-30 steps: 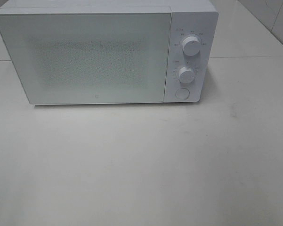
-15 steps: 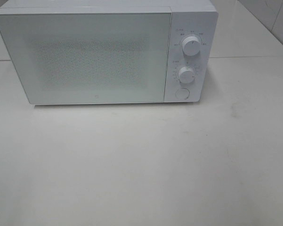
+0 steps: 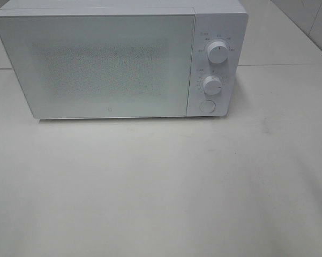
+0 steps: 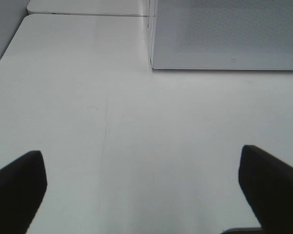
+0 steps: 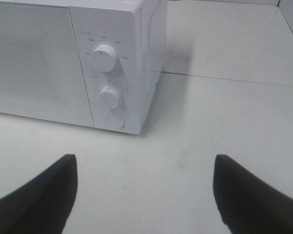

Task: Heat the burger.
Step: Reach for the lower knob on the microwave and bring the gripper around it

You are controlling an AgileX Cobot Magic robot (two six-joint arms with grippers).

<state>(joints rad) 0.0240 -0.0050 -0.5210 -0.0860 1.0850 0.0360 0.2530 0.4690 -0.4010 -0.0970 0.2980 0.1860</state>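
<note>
Burger is not in sight from any of your three cameras; you cannot tell where it is. White boxy microwave oven (image 3: 112,61) stands at the back of the pale matte table (image 3: 161,187), frosted door (image 3: 96,64) shut, with upper white dial (image 3: 218,53), lower white dial (image 3: 211,85) and round button (image 3: 207,106) on its right-hand panel. Your left gripper (image 4: 141,165) hangs over the tabletop near the oven's left front corner, black fingers spread wide around nothing. Your right gripper (image 5: 145,168) faces the dial panel, fingers likewise apart.

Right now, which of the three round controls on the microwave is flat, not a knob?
The bottom button, flush with the panel; the upper knob and lower knob above it stick out.
</note>
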